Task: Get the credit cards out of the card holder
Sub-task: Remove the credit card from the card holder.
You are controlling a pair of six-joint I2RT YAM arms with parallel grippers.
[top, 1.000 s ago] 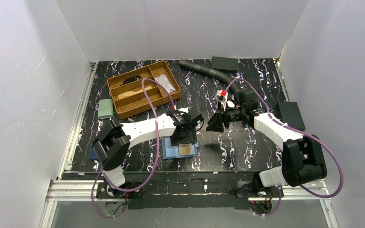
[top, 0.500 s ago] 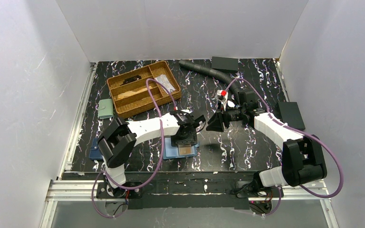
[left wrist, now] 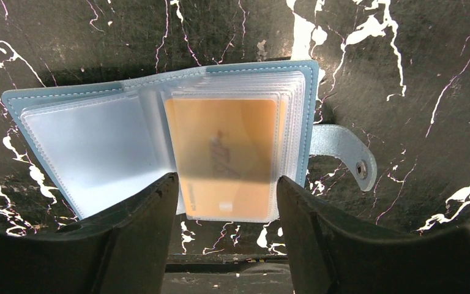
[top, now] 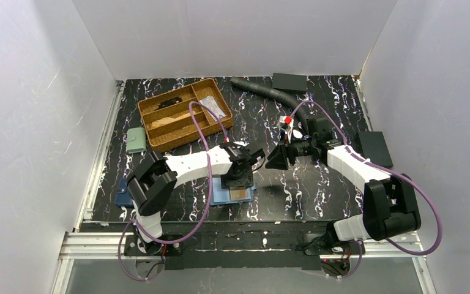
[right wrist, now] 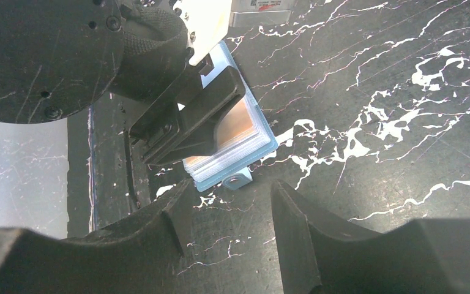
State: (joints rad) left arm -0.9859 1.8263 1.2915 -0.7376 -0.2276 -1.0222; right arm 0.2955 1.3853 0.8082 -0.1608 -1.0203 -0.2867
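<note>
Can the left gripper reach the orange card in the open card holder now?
Probably yes: the left gripper hangs open over the orange card, nothing lies between, though a clear sleeve covers it.

Light blue card holder (left wrist: pixel 92 153), orange card (left wrist: pixel 226 153), black white-veined table (left wrist: pixel 416 92)

Bright, even light from above; white walls (top: pixel 30 122) slightly washed out. In the left wrist view a shadow band crosses the orange card (left wrist: pixel 226 141), and the dark fingers (left wrist: pixel 141 245) at six o'clock blur.
</note>
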